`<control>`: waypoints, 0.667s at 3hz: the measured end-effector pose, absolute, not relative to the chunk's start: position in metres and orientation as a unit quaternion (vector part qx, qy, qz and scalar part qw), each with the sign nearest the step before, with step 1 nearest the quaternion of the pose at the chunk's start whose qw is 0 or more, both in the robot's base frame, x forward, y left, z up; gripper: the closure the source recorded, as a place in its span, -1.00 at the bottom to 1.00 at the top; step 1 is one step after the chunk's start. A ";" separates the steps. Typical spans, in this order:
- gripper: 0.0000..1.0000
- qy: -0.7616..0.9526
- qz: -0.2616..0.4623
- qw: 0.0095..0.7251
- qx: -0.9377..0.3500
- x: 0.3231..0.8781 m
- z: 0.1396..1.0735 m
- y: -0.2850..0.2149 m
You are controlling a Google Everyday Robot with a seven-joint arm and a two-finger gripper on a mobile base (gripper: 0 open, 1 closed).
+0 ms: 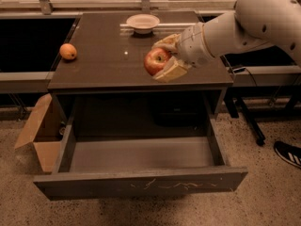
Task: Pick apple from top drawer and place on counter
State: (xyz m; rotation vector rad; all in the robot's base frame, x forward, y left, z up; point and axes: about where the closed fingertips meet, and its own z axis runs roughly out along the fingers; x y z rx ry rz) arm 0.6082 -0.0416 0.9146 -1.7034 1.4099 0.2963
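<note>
Red apple (pixel 156 61) is clenched in the pincer (pixel 164 58), held low over the bench (pixel 103 55) beneath it, likely for a gentle set-down; the open drawer (pixel 141 185) lies below and in front.

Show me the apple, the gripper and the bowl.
apple (pixel 155 61), camera view, red front.
gripper (pixel 162 60), camera view, between fingertips, above counter (pixel 103 55), holding apple.
bowl (pixel 142 21), camera view, its middle.
</note>
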 end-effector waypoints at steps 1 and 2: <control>1.00 0.603 0.116 0.443 -0.653 0.641 0.908 -0.059; 1.00 0.653 0.116 0.439 -0.606 0.675 0.895 -0.087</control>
